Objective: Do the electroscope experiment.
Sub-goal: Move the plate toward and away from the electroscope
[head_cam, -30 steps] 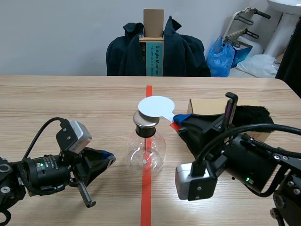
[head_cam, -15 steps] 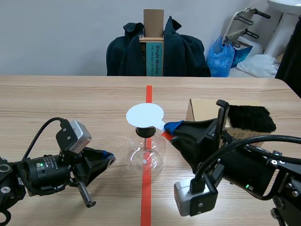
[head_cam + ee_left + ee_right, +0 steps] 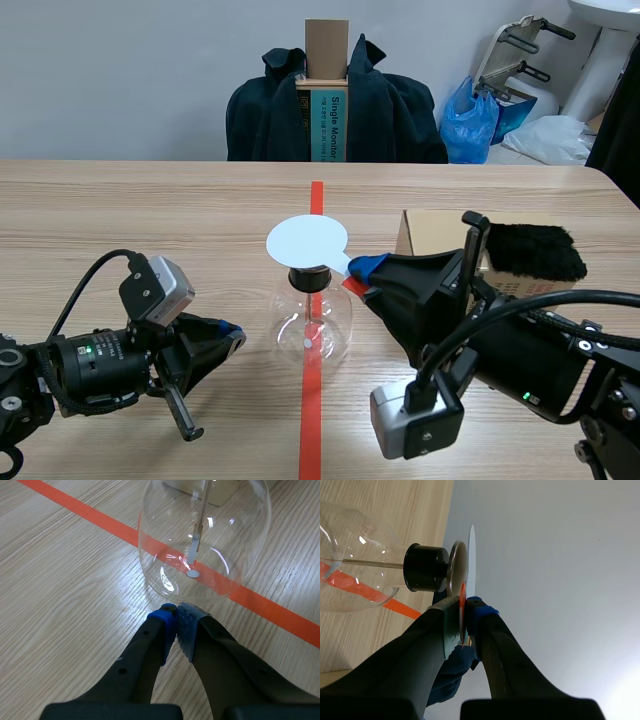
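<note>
Nearest you, the left gripper [image 3: 233, 337] lies low on the worktop [image 3: 150, 220], its fingers pressed together on nothing. Their blue-padded tips sit just beside the base of the glass flask [image 3: 205, 540]. At the near right, the right gripper [image 3: 368, 268] reaches in from its own side at the height of the flask's top. Its fingers pinch the thin orange tab [image 3: 462, 597] of a white disc [image 3: 307, 242].

The electroscope stands on the orange-red tape line [image 3: 311, 410] at mid-worktop, between your two grippers. It is a round clear flask with a black stopper [image 3: 307, 279] and a rod hanging inside. From the right wrist, the white disc lies flat against the metal plate [image 3: 455, 565] that caps the stopper. Whether the two touch cannot be told.

Just beyond the right arm, a cardboard box [image 3: 428, 228] carries a pad of black fur [image 3: 535, 250], close to the worktop's right edge. Left of the flask, and from the flask to the far edge, plain wood grain shows, crossed only by the tape.

Past the far edge, a chair draped in a dark jacket [image 3: 390, 115] holds a teal box [image 3: 335, 125] whose spine reads "Single Monitor". A blue plastic bag [image 3: 470, 125] sits to its right.
</note>
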Controlling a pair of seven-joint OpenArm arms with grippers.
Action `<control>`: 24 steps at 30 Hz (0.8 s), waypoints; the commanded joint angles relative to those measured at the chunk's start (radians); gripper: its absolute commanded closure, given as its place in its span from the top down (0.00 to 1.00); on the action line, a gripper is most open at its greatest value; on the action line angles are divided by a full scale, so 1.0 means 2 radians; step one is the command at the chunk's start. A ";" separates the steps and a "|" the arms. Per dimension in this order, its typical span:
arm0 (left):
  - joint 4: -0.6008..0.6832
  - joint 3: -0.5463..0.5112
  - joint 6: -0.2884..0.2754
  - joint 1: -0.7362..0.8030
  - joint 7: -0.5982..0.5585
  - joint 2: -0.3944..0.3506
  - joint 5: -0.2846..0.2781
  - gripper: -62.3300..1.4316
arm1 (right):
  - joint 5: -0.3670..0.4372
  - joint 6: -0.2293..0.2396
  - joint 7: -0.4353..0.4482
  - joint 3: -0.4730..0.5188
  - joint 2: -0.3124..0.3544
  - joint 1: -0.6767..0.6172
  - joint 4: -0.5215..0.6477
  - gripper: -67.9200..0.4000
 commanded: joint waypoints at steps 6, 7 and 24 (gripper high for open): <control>0.010 -0.006 -0.002 -0.001 -0.007 -0.003 -0.005 0.07 | 0.006 0.000 -0.046 0.005 0.002 0.003 0.008 0.02; 0.010 -0.006 -0.002 -0.001 -0.007 -0.003 -0.005 0.07 | 0.006 0.000 -0.058 0.005 0.001 0.001 0.008 0.02; 0.010 -0.006 -0.002 -0.001 -0.007 -0.003 -0.005 0.07 | 0.006 0.000 -0.245 0.005 0.001 -0.003 0.008 0.02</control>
